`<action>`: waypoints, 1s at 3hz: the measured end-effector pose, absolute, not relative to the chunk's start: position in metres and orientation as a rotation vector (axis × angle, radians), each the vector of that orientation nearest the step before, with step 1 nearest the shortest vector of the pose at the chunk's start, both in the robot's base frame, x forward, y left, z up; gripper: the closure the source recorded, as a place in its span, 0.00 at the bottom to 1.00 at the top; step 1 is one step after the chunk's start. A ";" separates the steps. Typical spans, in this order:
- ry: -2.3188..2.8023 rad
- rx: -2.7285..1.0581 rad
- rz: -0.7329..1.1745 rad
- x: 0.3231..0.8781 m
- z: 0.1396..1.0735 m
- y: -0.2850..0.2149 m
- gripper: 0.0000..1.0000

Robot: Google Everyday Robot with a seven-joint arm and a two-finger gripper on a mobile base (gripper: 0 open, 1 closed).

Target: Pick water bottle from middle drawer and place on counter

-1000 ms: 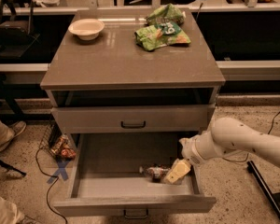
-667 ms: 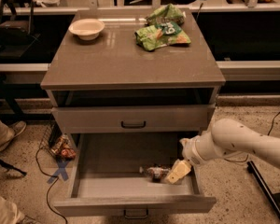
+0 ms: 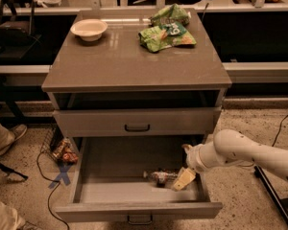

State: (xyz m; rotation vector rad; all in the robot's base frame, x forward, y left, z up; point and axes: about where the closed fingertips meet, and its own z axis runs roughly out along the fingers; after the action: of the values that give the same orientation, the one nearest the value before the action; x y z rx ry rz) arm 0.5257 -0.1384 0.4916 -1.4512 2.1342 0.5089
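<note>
The water bottle (image 3: 159,177) lies on its side on the grey floor of the open middle drawer (image 3: 110,195), its cap pointing left. My gripper (image 3: 182,180) is inside the drawer at the bottle's right end, close to or touching it, with a pale yellowish finger (image 3: 185,178) showing. My white arm (image 3: 240,150) reaches in from the right. The counter (image 3: 125,61) is the grey-brown top slab of the cabinet above.
On the counter stand a white bowl (image 3: 89,29) at the back left and green snack bags (image 3: 167,30) at the back right. A shut drawer front with a black handle (image 3: 137,127) sits above the open drawer. A person's shoe (image 3: 12,135) and cables (image 3: 48,176) lie on the floor at left.
</note>
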 end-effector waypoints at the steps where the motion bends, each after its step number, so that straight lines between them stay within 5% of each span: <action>1: 2.078 -1.532 0.506 0.537 0.468 -0.134 0.00; 3: 2.099 -1.675 0.378 0.555 0.412 -0.126 0.00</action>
State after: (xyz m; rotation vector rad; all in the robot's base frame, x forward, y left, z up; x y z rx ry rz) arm 0.5554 -0.1256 0.4124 -1.6752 2.0989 0.3781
